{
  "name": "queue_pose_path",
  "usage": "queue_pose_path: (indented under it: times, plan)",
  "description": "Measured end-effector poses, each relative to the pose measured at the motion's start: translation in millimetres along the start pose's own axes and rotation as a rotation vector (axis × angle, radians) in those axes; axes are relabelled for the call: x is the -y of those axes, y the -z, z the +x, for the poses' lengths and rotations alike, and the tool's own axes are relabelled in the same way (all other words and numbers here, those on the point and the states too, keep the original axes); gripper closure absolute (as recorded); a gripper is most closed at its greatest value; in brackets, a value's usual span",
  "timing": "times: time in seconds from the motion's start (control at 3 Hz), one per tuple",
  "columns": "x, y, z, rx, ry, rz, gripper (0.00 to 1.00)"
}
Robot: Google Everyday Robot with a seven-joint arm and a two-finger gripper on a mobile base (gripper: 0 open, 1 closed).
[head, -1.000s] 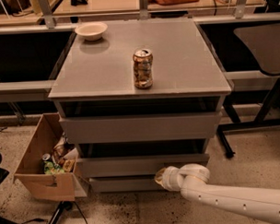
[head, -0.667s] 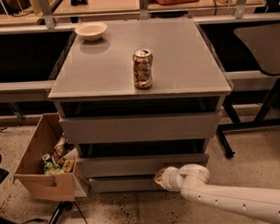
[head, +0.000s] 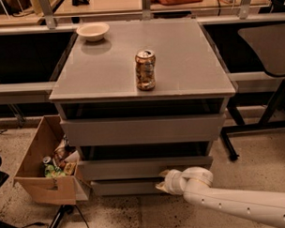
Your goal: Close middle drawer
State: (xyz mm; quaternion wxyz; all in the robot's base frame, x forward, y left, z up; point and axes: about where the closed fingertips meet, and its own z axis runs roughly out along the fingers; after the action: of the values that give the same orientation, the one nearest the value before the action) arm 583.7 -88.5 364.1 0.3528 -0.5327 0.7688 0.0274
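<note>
Mid-cabinet, middle drawer (head: 144, 168) looks partly out. Gripper (head: 162, 180) sits low, just under its front, right of centre; jaws open. Prob. approach step; next: lift slightly, push front twd far side.

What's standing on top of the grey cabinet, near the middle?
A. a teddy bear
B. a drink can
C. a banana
B: a drink can stands upright on the cabinet top, while the gripper is low down by the middle drawer.

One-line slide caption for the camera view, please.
Gripper at the front of the middle drawer, towards its right; can and bowl on the cabinet top.
</note>
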Motion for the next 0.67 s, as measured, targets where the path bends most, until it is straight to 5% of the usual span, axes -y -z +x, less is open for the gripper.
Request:
queue_pose_path:
  times: [0.33, 0.67]
  plan:
    - [0.0, 0.0, 0.0, 0.0, 0.0, 0.0, 0.0]
    - [0.0, 0.0, 0.0, 0.0, 0.0, 0.0, 0.0]
